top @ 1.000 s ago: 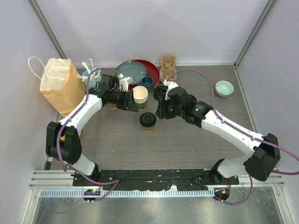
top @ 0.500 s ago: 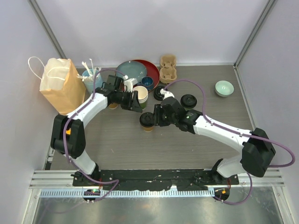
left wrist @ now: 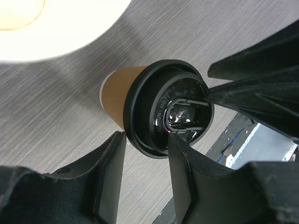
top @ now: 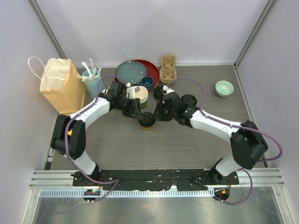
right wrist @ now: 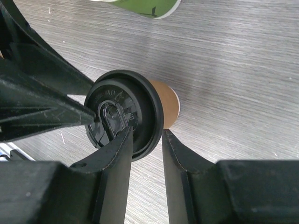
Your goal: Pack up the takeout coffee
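My left tool [left wrist: 145,140] stands half spread astride the rim of the black lid [left wrist: 156,105], one finger outside the edge and one over the top, and my right tool [right wrist: 146,135] straddles the same lid likewise from the opposite side; whether either truly pinches it I cannot tell. That lid sits on the brown cup [left wrist: 117,93], upright on the counter [right wrist: 233,70], with my left tool at its 10 o'clock and my right at its 2 o'clock from above. The green cup [right wrist: 145,5] stands open-topped close by at 11 o'clock, the paper bag [top: 60,86] well apart at 10 o'clock.
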Motion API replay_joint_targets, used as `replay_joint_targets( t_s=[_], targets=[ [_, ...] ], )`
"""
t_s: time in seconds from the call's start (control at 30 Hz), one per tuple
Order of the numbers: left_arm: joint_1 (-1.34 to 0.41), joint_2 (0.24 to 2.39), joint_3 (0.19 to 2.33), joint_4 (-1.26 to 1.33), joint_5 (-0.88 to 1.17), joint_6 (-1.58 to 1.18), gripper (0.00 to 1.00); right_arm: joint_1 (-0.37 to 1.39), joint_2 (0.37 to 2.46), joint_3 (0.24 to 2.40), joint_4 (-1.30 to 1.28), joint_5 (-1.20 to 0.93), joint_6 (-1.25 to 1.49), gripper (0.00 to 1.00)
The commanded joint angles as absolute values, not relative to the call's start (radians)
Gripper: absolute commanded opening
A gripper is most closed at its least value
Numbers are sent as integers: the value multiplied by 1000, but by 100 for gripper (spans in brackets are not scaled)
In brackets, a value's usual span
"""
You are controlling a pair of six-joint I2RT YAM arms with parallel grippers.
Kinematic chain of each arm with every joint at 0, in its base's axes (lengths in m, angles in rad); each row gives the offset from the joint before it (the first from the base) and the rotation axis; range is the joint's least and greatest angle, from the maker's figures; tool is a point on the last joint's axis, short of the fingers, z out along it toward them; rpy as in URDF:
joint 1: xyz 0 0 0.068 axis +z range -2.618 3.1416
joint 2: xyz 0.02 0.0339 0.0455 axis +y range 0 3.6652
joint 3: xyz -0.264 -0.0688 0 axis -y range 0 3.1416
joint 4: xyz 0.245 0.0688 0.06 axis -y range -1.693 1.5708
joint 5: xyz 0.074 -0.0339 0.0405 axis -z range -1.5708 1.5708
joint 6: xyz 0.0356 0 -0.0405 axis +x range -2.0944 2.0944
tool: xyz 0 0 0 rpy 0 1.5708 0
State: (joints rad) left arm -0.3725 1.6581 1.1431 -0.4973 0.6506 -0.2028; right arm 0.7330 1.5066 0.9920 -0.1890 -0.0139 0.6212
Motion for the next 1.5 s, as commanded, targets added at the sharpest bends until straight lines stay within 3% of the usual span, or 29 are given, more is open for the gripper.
replay_joint_targets(
  t_s=[0.0,0.6,0.97,1.2,1.47],
  targets=[
    [-371,1602,1114,-488,683,-190,45,721,1543,1032,-143,-58,577,36],
    [-373,1537,1066,-590,713,-130,48,703,1667,1187,-193,-178,416,36],
    [-365,1496,1153,-664,687,-129,56,684,1599,1295,-325,-14,391,43],
    [-344,1546,1193,-597,663,-156,47,686,1450,1135,-341,-40,524,32],
    [-345,1601,1197,-546,689,-195,46,727,1422,1014,-296,-117,609,33]
  ],
)
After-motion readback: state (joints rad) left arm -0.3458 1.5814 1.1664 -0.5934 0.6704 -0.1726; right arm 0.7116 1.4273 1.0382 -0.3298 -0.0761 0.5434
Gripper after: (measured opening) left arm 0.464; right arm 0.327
